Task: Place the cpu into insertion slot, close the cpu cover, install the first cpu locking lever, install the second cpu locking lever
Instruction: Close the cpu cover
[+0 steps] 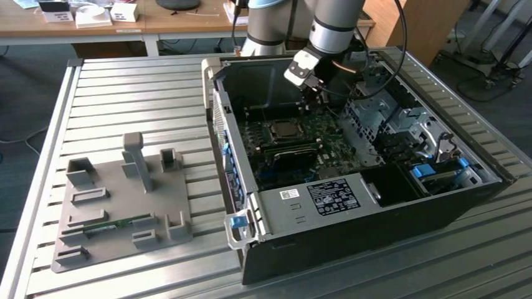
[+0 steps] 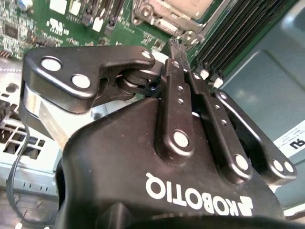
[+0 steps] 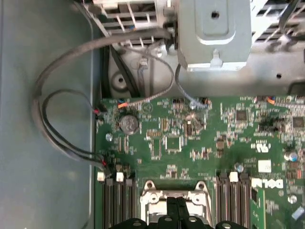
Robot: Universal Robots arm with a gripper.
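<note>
One arm reaches from the upper middle of the exterior view down into the open computer case (image 1: 349, 187), which lies on the slatted metal bench (image 1: 124, 93) toward the exterior view's right.

Tool (image 1: 314, 103): hangs low over the green circuit board (image 1: 332, 146), near the edge of the socket (image 1: 287, 129) that faces the perforated metal partition. Narrow. In both wrist views the black fingers (image 2: 178, 95) are drawn together tip to tip, and nothing shows between them. The tips sit just beside the socket's metal rim; contact with it cannot be told.

Chip (image 2: 186, 5): seated in the socket, its silvery top facing up.

Cover (image 2: 157, 24): lies flat around the chip as a metal frame, not raised.

Black memory slots (image 2: 233, 33) run along both sides of the socket.

Elsewhere on the board: a coin battery (image 3: 128, 124), with grey and black cables (image 3: 62, 95) looping over the case floor beside it.

At the exterior view's left, well apart from the case, a grey holder plate (image 1: 116, 187) rests on the bench with a green memory stick (image 1: 108, 226) lying in it.
</note>
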